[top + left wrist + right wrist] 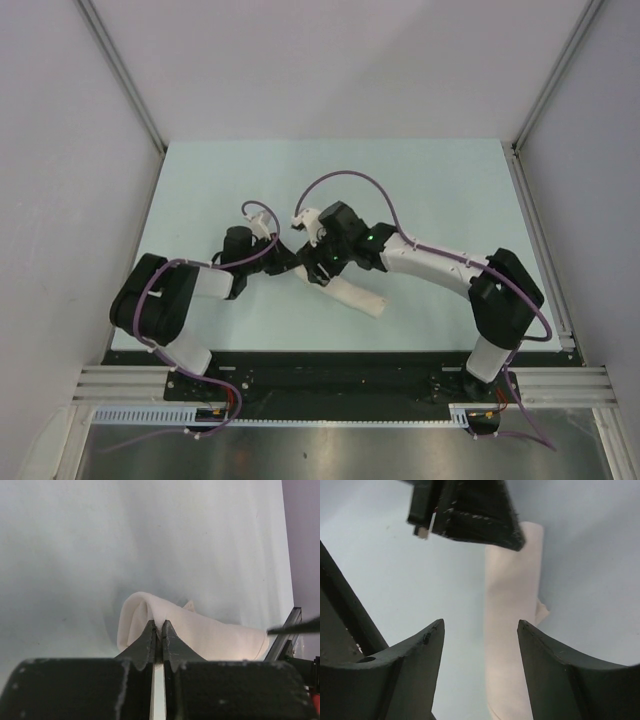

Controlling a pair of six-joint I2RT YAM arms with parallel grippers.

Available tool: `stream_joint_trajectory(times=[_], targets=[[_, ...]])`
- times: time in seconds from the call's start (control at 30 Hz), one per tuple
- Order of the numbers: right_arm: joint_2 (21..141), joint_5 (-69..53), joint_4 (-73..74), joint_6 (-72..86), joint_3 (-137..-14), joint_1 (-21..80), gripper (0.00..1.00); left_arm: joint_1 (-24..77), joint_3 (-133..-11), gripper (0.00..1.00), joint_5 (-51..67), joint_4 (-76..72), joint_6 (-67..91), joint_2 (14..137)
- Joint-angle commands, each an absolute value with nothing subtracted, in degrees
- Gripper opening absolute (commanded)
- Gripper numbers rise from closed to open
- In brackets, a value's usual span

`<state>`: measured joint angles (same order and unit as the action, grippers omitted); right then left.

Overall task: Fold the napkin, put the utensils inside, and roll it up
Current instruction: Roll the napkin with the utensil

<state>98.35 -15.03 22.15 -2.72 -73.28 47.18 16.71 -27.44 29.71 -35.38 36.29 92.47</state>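
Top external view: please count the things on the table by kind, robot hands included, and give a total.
napkin, white, rolled: 1
hands, black: 2, the left hand and the right hand
Total: 3

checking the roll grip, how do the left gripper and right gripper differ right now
The left gripper is shut, seemingly pinching one end of the rolled napkin; the right gripper is open. The left gripper touches the cloth; the right gripper hangs above it. Both sit over the same roll.
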Motion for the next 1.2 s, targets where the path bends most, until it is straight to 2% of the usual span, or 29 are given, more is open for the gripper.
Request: stream_joint_trajectory(times=[0.0,0.23,0.77,0.87,0.97,1.13,1.17], targets=[[99.3,-0.9,20.7,-5.9,-71.0,53.0,0.66,16.4,-29.9,0.01,28.4,-35.2,37.2,93.3],[103.1,7.8,19.1,-8.1,-71.1,56.9,0.66,16.4,-30.8,0.01,28.1,-34.9,37.4,93.9],[109.3,6.8,19.4,-8.9,-70.6,56.5,0.65,16.4,-32.6,0.02,28.2,-34.6,38.2,94.0],[109.9,7.7,19.1,-8.7,-70.3,55.7,0.65,16.4,-32.9,0.07,28.3,-34.7,38.5,94.0],[110.3,8.6,18.9,-8.6,-70.2,54.9,0.65,16.4,-33.1,0.16,28.2,-34.7,38.9,93.7],[111.3,7.4,19.2,-8.9,-70.4,53.7,0.65,16.3,-33.9,0.35,27.5,-33.8,39.3,92.6],[111.5,6.9,19.3,-9.0,-70.6,53.2,0.65,16.2,-34.0,0.43,27.3,-33.6,39.1,92.3]])
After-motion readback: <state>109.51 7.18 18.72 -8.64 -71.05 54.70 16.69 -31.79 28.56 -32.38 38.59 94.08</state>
